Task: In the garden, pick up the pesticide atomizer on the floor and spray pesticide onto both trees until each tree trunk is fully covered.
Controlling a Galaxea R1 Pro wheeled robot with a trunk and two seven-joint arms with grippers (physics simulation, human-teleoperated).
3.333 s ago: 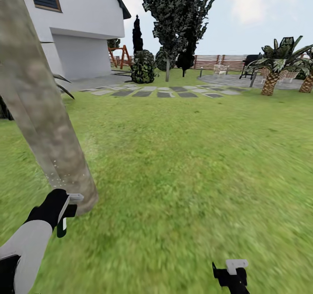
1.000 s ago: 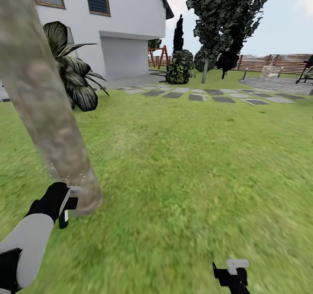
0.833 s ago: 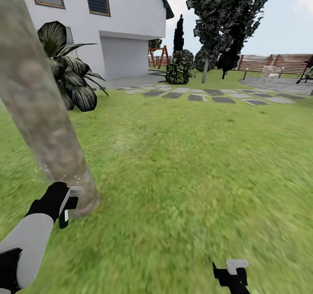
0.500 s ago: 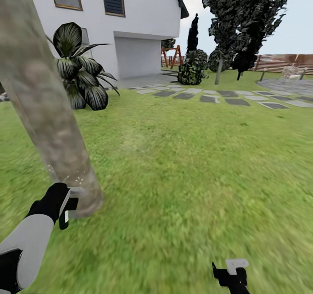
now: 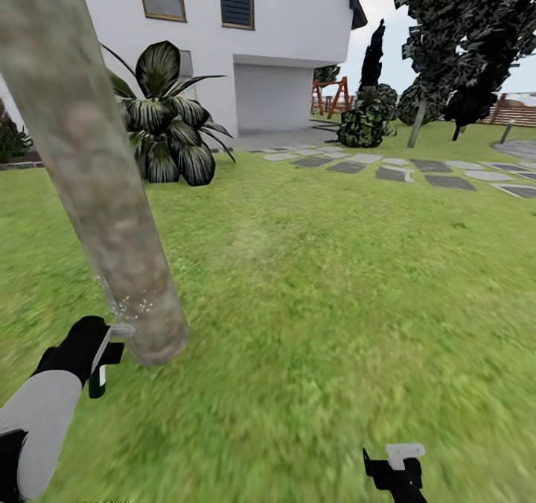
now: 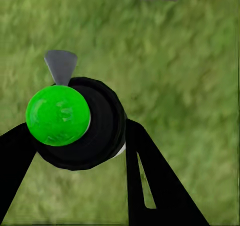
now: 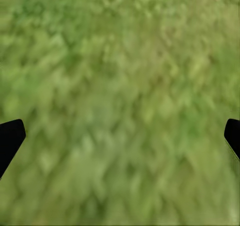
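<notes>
- My left gripper (image 5: 104, 350) sits low at the left of the head view, pinching the pesticide atomizer (image 5: 112, 343); in the left wrist view its black fingers (image 6: 150, 181) are pressed against the bottle's dark body (image 6: 97, 131), which has a green cap and a grey nozzle (image 6: 61, 65) aimed away over the grass
- The nozzle is just beside the foot of the tree trunk (image 5: 97, 175), and a sprinkle of pale specks (image 5: 130, 306) hangs on the bark right above it, so I judge I am spraying the base
- Over the last few seconds the whole view has swung: the trunk stayed at my left while a big dark-leaved plant (image 5: 167, 116) came out from behind it and the white house (image 5: 283, 27) slid rightwards. That is my base and head moving, not the garden; I read it as circling the trunk to reach a new face of it
- The arm has kept the same pose against the trunk throughout, so only the low part is being wetted; the upper trunk looks dry and will need the nozzle raised
- The lawn (image 5: 335, 280) ahead is open, with stepping stones (image 5: 417, 172) far back
- My right gripper (image 5: 394, 473) hangs idle at the lower right, unchanged; in the right wrist view its finger tips (image 7: 10, 138) stand far apart with only grass between, so it is spread and carrying nothing
- A second thick trunk is not visible here, so I count this as the first of two trees
</notes>
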